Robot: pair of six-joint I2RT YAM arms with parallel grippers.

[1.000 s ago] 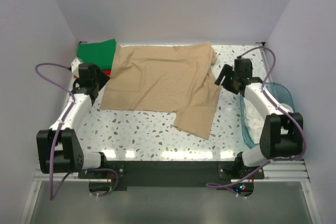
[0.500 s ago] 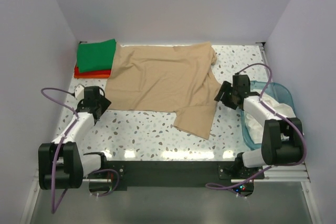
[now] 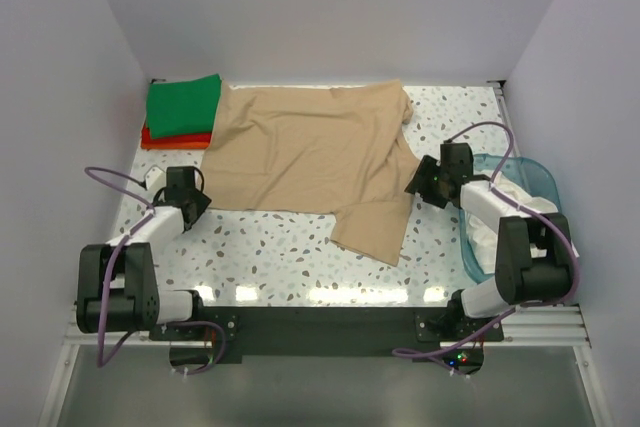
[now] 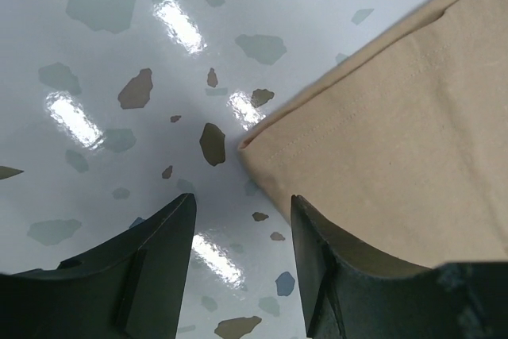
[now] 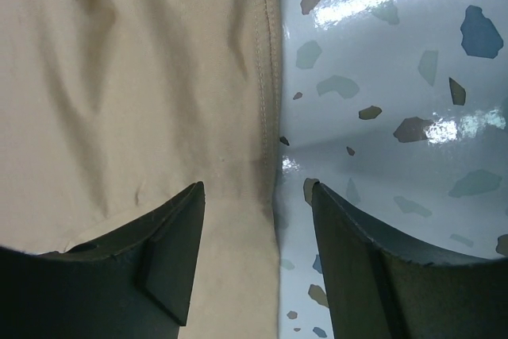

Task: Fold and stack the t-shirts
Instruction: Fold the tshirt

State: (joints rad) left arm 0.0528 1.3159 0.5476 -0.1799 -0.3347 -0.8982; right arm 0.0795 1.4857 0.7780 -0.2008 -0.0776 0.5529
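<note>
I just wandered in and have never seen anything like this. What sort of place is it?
Probably a robotics lab test booth, not a laundry: a left arm and a right arm mounted at the edge of a speckled table, plain white walls closing it in, and a tan shirt spread out on it.

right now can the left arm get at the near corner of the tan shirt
Probably yes. The left gripper is open and low over the table. The corner of the tan shirt lies flat just ahead of its jaws, with nothing in between.
</note>
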